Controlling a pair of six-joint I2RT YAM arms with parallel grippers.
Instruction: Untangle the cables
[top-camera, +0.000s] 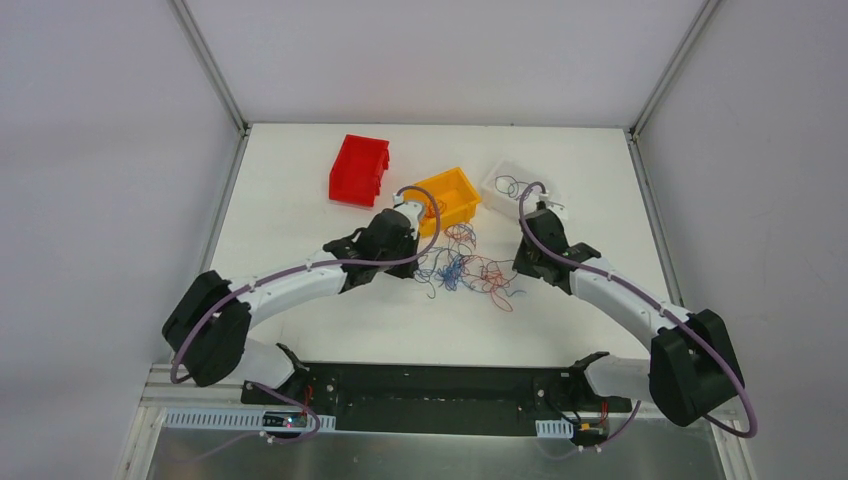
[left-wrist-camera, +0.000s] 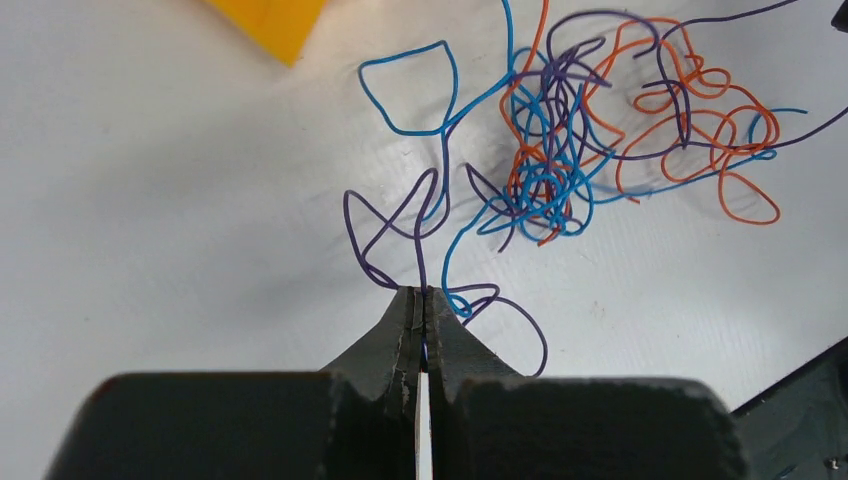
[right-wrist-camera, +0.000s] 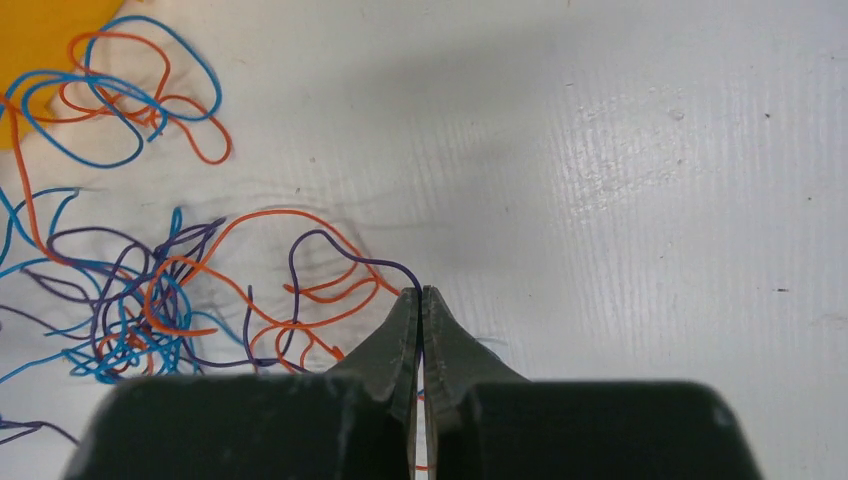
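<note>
L gripper (left-wrist-camera: 422, 295) jaws pinched on purple cable (left-wrist-camera: 419, 250); R gripper (right-wrist-camera: 421, 293) jaws closed on purple strand (right-wrist-camera: 320, 233). Other cables (top-camera: 465, 268) tangled btw them.

Pale grey walls (top-camera: 100, 150) enclose a white table (top-camera: 280, 200).

cables (top-camera: 465, 268) lie tangled mid-worktop (top-camera: 300, 215) between the left hand (left-wrist-camera: 423, 292) and right hand (right-wrist-camera: 421, 292); behind them, in a row, stand a left bin (top-camera: 358, 170), middle bin (top-camera: 452, 196) and right bin (top-camera: 512, 178).
</note>
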